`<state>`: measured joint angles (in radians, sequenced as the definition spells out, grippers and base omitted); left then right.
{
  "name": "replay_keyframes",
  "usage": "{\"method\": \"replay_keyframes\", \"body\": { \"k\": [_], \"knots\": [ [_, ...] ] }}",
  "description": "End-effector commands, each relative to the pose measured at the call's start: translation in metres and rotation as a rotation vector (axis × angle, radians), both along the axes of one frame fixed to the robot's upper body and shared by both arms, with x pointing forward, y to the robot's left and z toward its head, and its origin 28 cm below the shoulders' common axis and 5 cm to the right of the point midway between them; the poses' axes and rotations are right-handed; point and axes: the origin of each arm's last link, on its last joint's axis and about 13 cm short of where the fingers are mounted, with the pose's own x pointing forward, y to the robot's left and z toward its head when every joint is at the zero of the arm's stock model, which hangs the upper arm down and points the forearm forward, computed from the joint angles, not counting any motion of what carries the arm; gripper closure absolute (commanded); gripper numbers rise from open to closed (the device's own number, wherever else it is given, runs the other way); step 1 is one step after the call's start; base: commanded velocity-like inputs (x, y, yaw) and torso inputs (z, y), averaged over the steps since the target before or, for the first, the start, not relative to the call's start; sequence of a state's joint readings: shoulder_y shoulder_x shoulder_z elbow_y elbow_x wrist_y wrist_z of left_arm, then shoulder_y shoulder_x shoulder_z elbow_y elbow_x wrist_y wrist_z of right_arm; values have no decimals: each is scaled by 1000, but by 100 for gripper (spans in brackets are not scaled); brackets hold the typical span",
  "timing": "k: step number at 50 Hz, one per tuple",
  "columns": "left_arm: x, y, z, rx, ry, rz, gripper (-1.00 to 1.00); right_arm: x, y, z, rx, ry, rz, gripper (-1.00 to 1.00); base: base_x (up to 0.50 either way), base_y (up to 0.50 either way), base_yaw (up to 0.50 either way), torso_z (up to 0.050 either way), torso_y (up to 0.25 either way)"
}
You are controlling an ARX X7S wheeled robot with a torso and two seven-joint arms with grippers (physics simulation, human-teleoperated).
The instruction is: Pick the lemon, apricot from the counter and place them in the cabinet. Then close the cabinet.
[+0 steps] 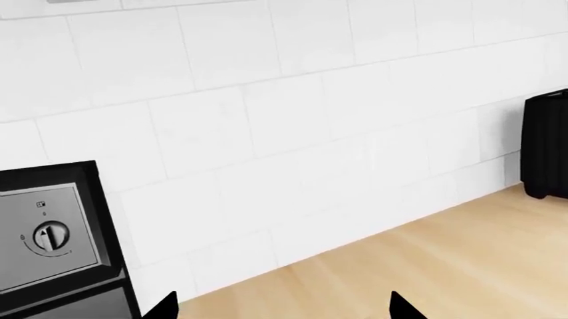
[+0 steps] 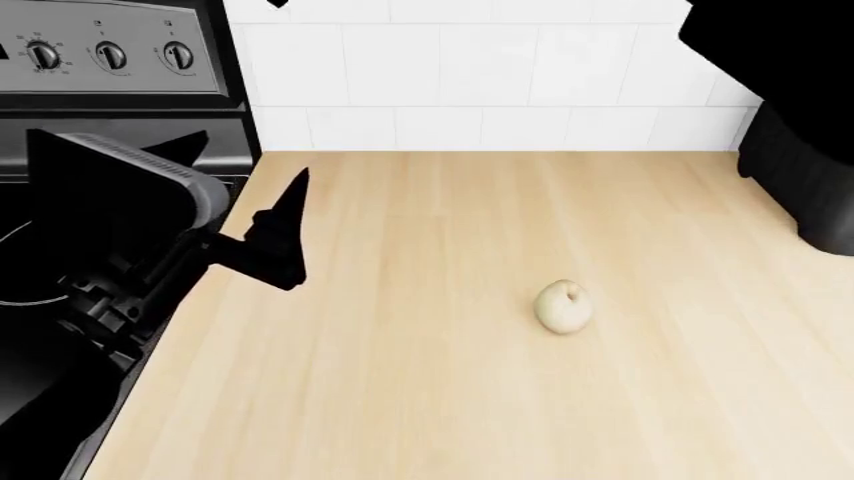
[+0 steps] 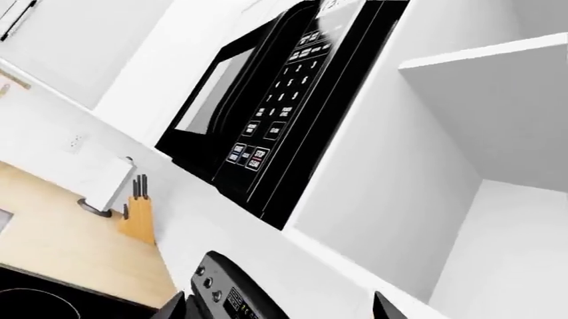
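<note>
The pale beige round apricot [image 2: 563, 306] lay alone on the light wood-grain bench [image 2: 400, 380]; left gripper [image 2: 267, 235] hovered wide, holding nothing

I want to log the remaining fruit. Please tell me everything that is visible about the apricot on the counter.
The apricot is a small, roundish, pale cream fruit with a tiny stem dimple facing up. Its skin looks smooth and matte. It rests alone on the light wood-grain counter. No gripper touches it, and it shows only in the head view.
</note>
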<state>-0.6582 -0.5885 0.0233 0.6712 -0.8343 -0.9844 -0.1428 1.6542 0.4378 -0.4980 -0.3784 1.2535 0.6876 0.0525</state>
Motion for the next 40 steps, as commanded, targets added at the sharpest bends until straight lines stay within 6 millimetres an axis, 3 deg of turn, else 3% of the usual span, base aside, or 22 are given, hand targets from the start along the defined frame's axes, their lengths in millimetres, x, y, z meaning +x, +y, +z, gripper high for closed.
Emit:
{"method": "replay_keyframes", "body": {
  "k": [1, 19, 31, 40],
  "knots": [
    [1, -1, 0, 4, 2, -3, -100, 3, -10, -22, -87, 138, -24, -100, 0, 0, 0, 0, 0],
    [2, -2, -2, 5, 6, -1, -100, 29, -36, -48, -47, 362, -281, -100, 0, 0, 0, 0, 0],
    [3, -1, -3, 10, 2, 2, -100, 41, -57, -76, -116, 583, -474, -100, 0, 0, 0, 0, 0],
    [3, -1, -5, 8, 4, 4, -100, 44, -72, -80, -80, 696, -557, -100, 0, 0, 0, 0, 0]
  ]
}}
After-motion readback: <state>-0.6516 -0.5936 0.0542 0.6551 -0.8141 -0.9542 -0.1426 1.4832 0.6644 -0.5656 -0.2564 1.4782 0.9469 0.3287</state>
